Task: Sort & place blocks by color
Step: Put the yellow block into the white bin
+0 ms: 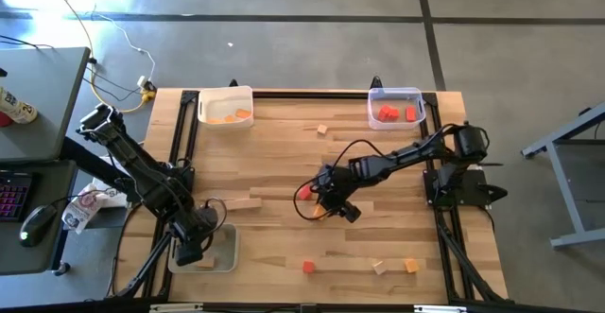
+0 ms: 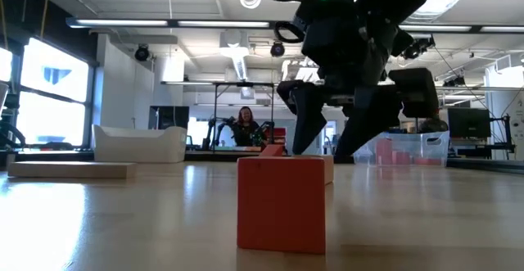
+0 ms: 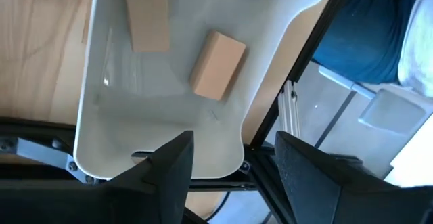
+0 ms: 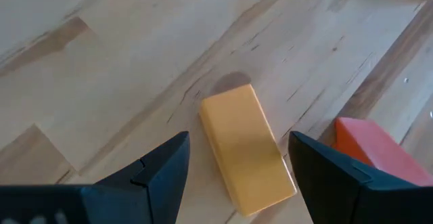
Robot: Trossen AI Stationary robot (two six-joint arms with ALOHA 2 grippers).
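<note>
Right gripper [image 4: 233,166] fingers wide apart astride orange bar [image 4: 247,149], seemingly untouched; left gripper [image 3: 230,166] fingers open, empty

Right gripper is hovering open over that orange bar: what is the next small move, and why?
Probably lower straight down and close. The right gripper is open, its fingers either side of the orange bar, which lies flat on the table. A red block sits close beside it, so keep centred.

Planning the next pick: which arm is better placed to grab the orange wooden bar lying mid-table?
The right. Its gripper hangs open directly over the orange wooden bar, fingers either side. The left gripper is open over the translucent plastic tray at the table's near left corner.
</note>
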